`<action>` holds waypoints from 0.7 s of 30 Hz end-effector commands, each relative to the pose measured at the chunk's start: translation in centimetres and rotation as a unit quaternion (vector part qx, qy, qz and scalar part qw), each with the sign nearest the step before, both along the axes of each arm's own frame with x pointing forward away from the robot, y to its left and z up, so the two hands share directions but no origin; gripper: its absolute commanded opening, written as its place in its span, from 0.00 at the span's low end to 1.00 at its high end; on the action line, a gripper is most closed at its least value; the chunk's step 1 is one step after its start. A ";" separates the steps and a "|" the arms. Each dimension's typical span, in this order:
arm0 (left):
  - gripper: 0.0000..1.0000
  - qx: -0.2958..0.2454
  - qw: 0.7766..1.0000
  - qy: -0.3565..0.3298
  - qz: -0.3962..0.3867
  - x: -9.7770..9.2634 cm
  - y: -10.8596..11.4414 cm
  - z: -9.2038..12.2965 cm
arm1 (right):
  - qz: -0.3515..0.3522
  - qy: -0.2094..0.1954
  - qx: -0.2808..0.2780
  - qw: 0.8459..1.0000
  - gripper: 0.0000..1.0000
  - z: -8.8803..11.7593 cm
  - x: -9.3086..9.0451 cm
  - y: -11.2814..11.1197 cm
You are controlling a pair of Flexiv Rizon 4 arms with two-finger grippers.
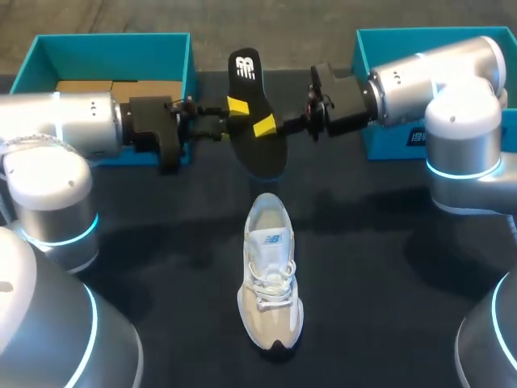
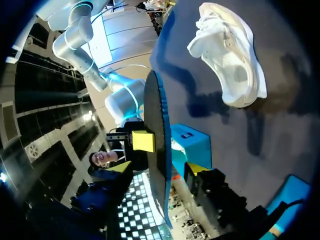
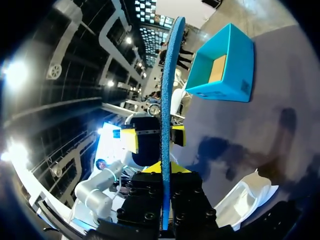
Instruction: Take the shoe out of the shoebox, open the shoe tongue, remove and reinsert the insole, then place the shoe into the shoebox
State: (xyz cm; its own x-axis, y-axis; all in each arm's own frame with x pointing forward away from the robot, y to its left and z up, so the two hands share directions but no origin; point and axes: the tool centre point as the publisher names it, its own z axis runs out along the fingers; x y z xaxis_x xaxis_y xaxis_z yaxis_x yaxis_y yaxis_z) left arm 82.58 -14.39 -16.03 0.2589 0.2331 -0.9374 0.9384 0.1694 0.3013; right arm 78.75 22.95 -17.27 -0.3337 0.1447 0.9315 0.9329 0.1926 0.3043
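Shoe [image 1: 271, 279] upright on the counter [image 1: 388, 267], toe toward me; insole [image 1: 260, 158] up in the air beyond it.
My 2 pincers, left pincer [image 1: 234, 109] and right pincer [image 1: 268, 127], each pinch the insole from opposite edges, clear of the shoe. The open shoebox [image 1: 174, 48] sits behind my left arm.

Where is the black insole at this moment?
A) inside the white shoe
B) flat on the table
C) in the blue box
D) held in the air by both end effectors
D: the insole is up above the table, gripped at one side by the left end effector and at the other by the right end effector; the shoe lies apart on the table.
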 end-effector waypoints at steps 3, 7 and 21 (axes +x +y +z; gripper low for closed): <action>1.00 0.051 0.998 0.028 0.009 -2.4 3.9 -0.1 | -0.006 -0.016 0.005 1.000 0.00 -0.5 -0.4 -0.2; 1.00 0.079 0.995 0.058 0.023 -3.2 5.4 -0.9 | -0.016 -0.016 0.005 1.000 0.00 -1.1 -0.5 -0.3; 1.00 0.079 0.995 0.058 0.023 -3.2 5.4 -0.9 | -0.024 -0.011 0.006 1.000 0.00 -1.3 -0.6 -0.5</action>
State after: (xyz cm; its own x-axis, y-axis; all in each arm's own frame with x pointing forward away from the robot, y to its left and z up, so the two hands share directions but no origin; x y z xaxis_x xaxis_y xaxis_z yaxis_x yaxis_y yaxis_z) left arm 79.42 -8.94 -16.95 0.1370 0.3858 -0.9124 0.9612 0.1709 0.2165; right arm 78.23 22.40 -18.48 -0.3464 0.1493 0.9261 0.9341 0.1461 0.3258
